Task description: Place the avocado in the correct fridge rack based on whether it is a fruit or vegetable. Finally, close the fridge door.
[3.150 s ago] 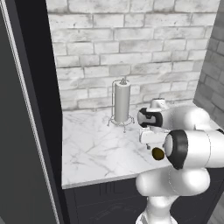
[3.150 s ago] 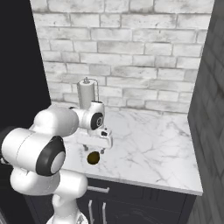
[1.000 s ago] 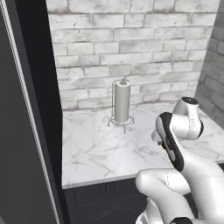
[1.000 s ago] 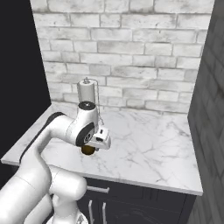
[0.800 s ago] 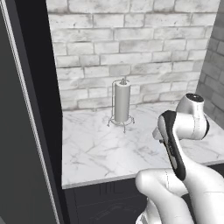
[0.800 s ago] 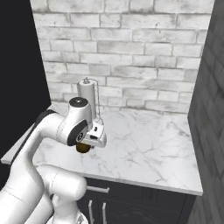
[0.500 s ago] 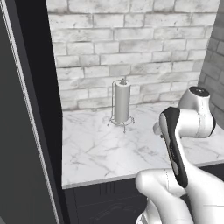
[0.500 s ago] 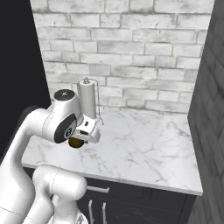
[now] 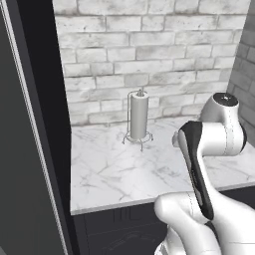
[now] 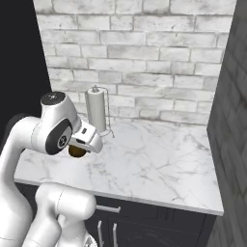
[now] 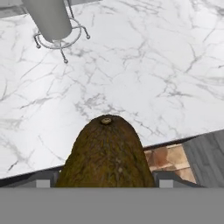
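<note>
Gripping the avocado, the gripper has its jaws closed on the fruit's lower flanks; in the hand view the finger tips are hidden behind the fruit's bulk, but the fruit hangs above the counter with nothing else holding it up, so the hold is clear. Avocado sits stem end pointing away from the hand, over the marble counter near its front edge. In the right base view it shows as a small brown lump tucked under the white hand.

Handling guess: light, firm, rounded and slightly glossy skin, so it could roll or slip between flat pads if squeezed off-centre; best held across the widest part, which looks like the present grip. Too much squeeze could bruise it.

Arm pose: wrist turned so the hand faces down and toward the back wall, forearm folded close to the body, elbow high. In the left base view the arm bulks at right, hand behind it. Paper towel holder stands near the brick wall, apart from the hand. Dark fridge door at far left; the rack is not reached yet.
</note>
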